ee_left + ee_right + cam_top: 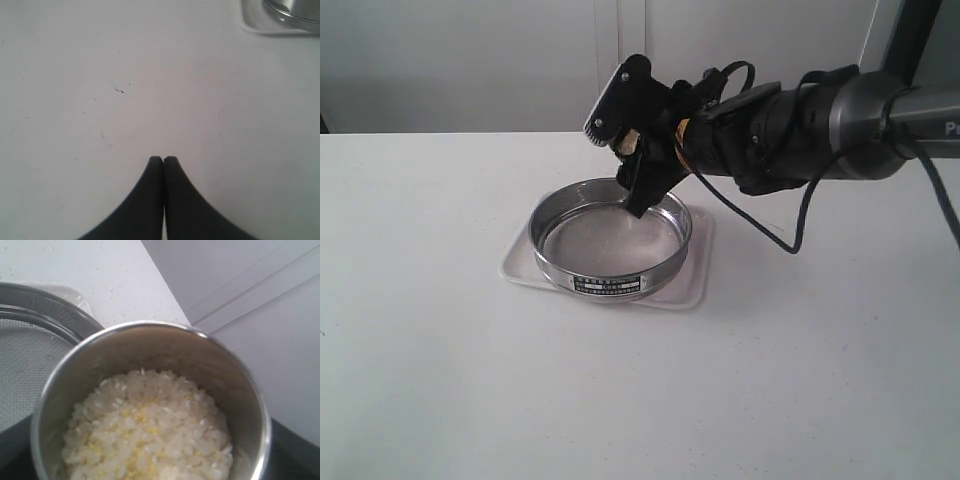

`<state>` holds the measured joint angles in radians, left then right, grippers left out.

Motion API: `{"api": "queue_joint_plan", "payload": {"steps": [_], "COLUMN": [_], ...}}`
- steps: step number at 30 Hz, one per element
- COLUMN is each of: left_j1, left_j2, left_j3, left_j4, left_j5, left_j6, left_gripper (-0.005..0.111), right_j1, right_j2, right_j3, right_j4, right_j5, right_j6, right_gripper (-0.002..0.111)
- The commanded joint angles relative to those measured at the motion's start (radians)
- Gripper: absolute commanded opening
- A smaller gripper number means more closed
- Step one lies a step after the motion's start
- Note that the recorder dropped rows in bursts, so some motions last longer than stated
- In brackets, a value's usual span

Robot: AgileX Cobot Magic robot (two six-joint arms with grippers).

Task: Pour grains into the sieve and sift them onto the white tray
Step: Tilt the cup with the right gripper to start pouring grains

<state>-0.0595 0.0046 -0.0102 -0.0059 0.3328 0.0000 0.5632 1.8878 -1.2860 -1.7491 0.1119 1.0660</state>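
The cup (222,372) of grains (150,440), clamped in the right gripper (628,146), should tip slowly over the sieve (556,262); left gripper (163,161) sits closed.

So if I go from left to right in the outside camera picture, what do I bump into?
Bare table → white tray, its left corner → sieve sitting on the tray → black robot arm reaching in from the right.

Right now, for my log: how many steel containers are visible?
2: the sieve on the white tray, and a cup of grains in the right gripper near the sieve's rim.
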Motion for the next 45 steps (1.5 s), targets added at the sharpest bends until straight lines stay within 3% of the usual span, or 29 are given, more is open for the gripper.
{"api": "queue_joint_plan", "payload": {"steps": [1, 9, 25, 45], "left_j1": [0.000, 0.000, 0.000, 0.000], "left_j2": [-0.005, -0.005, -0.005, -0.005], "left_j3": [0.010, 0.010, 0.010, 0.010], "left_j4": [-0.012, -0.012, -0.012, -0.012], "left_j5": [0.003, 0.003, 0.003, 0.003], "left_j6": [0.000, 0.000, 0.000, 0.000], "left_gripper": [0.000, 0.000, 0.000, 0.000], "right_j1": [0.019, 0.046, 0.046, 0.057], "right_j2": [0.011, 0.050, 0.050, 0.060], "right_j3": [-0.020, -0.020, -0.020, -0.104], "right_j4": [0.005, 0.005, 0.005, 0.005], "right_j5": [0.073, 0.170, 0.192, 0.240], "right_j6": [-0.102, -0.237, -0.415, -0.522], "right_gripper": [0.000, 0.000, 0.000, 0.000]}}
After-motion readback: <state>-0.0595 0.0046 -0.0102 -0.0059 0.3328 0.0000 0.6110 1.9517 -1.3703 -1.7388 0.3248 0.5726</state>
